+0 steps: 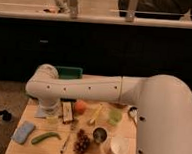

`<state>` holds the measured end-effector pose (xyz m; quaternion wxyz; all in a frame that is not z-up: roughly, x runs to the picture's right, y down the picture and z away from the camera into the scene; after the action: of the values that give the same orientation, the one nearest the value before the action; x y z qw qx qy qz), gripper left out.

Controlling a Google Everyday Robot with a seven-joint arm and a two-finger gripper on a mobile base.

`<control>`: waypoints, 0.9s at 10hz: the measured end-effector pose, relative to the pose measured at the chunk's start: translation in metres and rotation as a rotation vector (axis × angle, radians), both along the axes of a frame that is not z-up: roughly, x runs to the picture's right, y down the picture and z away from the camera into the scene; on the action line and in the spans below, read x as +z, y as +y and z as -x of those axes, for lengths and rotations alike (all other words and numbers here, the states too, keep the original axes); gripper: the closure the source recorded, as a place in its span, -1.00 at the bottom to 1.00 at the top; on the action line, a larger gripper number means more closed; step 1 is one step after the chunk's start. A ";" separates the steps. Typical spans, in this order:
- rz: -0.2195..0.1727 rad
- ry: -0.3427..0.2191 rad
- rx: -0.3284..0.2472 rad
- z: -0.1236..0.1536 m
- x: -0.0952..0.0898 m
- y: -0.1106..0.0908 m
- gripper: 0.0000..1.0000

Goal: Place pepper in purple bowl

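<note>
Gripper (pixel 50 113): hung over the table (pixel 33 150), left rear; jaws judged apart, nothing clamped.
Pepper (pixel 45 137): found lying flat, camera-side of gripper, near.
Long axis: set roughly left-right.

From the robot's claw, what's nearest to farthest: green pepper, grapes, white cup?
The gripper hangs over the table, on the left of the camera view.
1. pepper, just in front of it.
2. grapes, front centre.
3. white cup, front right.

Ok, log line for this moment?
gripper: over table behind pepper, jaws open, empty | pepper: on table | bowl: right of pepper
</note>
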<state>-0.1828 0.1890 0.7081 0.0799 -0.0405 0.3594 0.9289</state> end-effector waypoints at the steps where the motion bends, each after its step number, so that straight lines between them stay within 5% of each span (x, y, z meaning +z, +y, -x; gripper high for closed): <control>1: 0.009 0.005 0.001 0.001 0.005 0.002 -0.60; 7: 0.010 0.006 -0.001 0.000 0.004 0.003 -0.60; 9: 0.025 0.005 -0.050 0.006 0.008 0.010 -0.60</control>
<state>-0.1892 0.1994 0.7156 0.1018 -0.0299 0.3719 0.9222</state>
